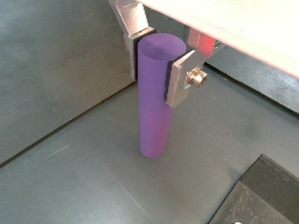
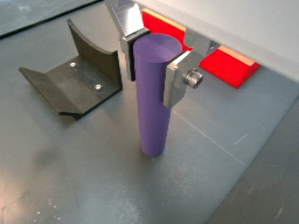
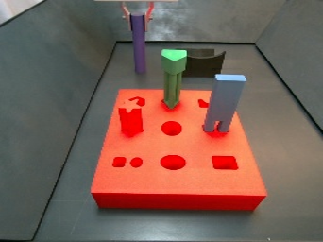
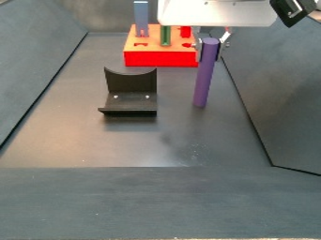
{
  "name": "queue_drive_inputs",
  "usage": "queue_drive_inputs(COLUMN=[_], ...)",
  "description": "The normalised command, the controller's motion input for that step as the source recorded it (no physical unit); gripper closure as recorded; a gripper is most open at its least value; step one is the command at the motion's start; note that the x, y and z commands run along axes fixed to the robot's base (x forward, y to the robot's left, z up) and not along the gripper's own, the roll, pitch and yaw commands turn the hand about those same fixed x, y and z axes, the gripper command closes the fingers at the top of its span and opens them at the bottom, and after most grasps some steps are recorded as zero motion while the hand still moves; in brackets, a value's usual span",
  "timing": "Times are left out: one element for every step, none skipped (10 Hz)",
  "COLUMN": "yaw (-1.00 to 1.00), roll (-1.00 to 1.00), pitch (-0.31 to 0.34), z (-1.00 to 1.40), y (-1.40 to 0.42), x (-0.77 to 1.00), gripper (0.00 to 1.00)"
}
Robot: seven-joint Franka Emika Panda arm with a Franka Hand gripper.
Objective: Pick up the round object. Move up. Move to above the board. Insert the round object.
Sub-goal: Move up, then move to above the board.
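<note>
Your purple peg stands upright on the grey surface, its foot resting on it and well apart from the red board. The hand is at the peg's top, its two silver plates pressed flat against opposite sides of the upper end, so it looks clamped on the peg.

Expect the peg to behave as a stiff, light, smooth rod. Smooth sides can slip or swing in a two-plate grip, and a hold this high leaves a long length hanging below, so a small tilt at the top would show large at the foot. Lift it straight and slowly.

Both wrist views show the contact closely: dark pads against purple, and the foot on the surface. One wrist view also shows the dark fixture just beside the peg and a corner of the board behind the hand. A side view gives what the wrist cannot: the board's top face with its round hole, the green peg and the blue block already standing in it. Another side view shows the peg between fixture and wall.
</note>
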Motion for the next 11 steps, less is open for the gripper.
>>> queue_drive_inputs(yaw=[0.0,-0.03,-0.03,-0.02,-0.02,-0.17,-0.16,-0.13,-0.09,-0.06,-0.05], roll=[0.0,-0.01,0.0,0.02,0.03,-0.24,-0.24,-0.21,-0.18,-0.14,-0.11], pitch=[0.0,0.039,0.046,0.045,0.045,0.074,0.076,0.039,0.016,0.009,0.018], z=[0.83,0.77,0.71,0.53,0.36,1.0,1.0,1.0,1.0,1.0,1.0], y=[0.0,-0.07,-0.06,-0.03,-0.02,0.24,0.25,0.23,0.2,0.18,0.17], x=[0.0,-0.07,-0.08,-0.05,-0.03,-0.28,-0.28,-0.26,-0.24,-0.21,-0.19], gripper=[1.0,1.0,1.0,1.0,1.0,1.0,1.0,1.0,1.0,1.0,1.0])
